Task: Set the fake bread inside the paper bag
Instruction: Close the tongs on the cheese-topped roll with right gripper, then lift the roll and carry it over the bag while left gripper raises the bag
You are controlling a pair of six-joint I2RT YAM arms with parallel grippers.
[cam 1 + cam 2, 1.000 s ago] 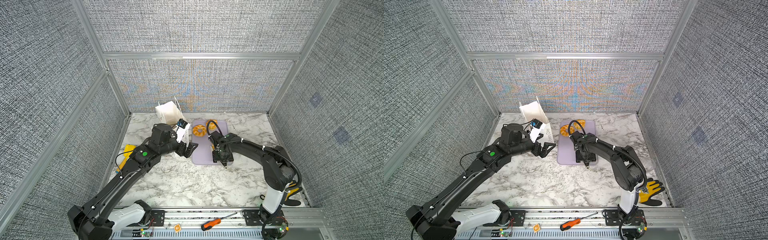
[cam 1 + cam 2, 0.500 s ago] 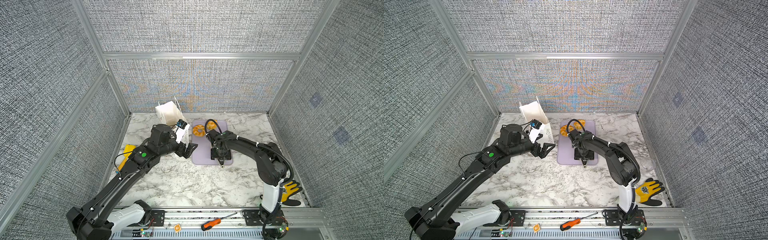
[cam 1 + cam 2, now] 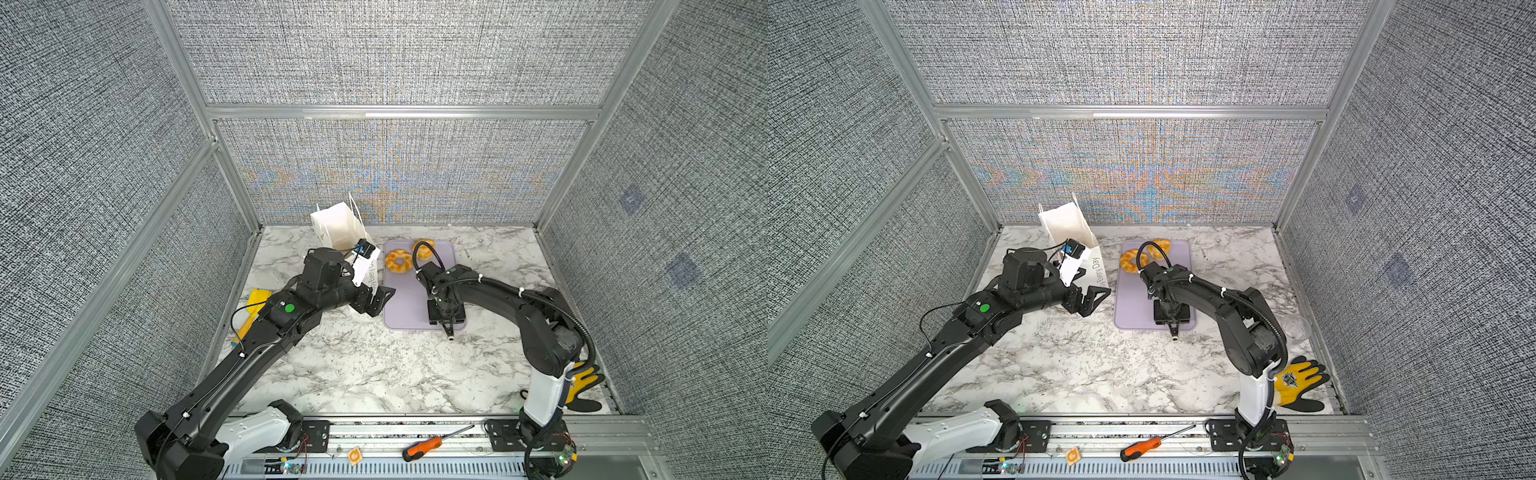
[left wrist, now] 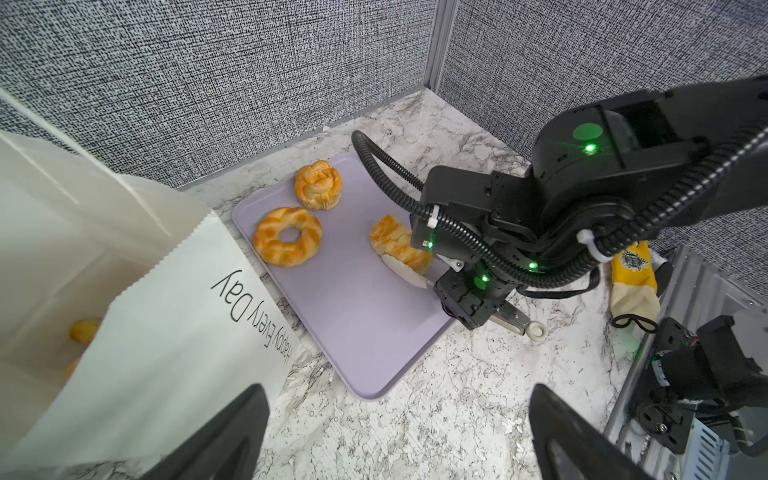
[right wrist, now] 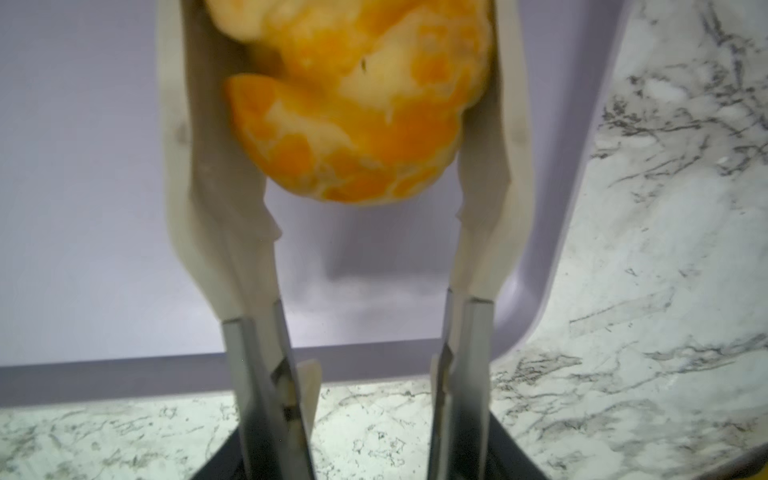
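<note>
The white paper bag (image 3: 336,226) (image 3: 1065,224) (image 4: 166,332) stands at the back left, mouth open, with orange fake bread (image 4: 85,330) inside. On the lilac tray (image 3: 407,307) (image 4: 353,316) lie a ring (image 3: 399,261) (image 4: 287,242), a braided piece (image 3: 1160,246) (image 4: 318,185) and a croissant (image 4: 399,245) (image 5: 357,112). My right gripper (image 5: 338,25) points down at the tray, both fingers pressed against the croissant's sides. My left gripper (image 3: 376,301) (image 3: 1094,302) (image 4: 399,449) hovers open and empty between the bag and the tray's near corner.
A yellow shovel (image 3: 253,305) lies by the left wall under my left arm. A yellow-and-black glove (image 3: 1293,382) sits at the right arm's base. An orange screwdriver (image 3: 428,446) rests on the front rail. Walls close in three sides.
The right gripper's fingers have narrowed onto the croissant and the right elbow has shifted left, uncovering the glove. The left arm has barely moved.
</note>
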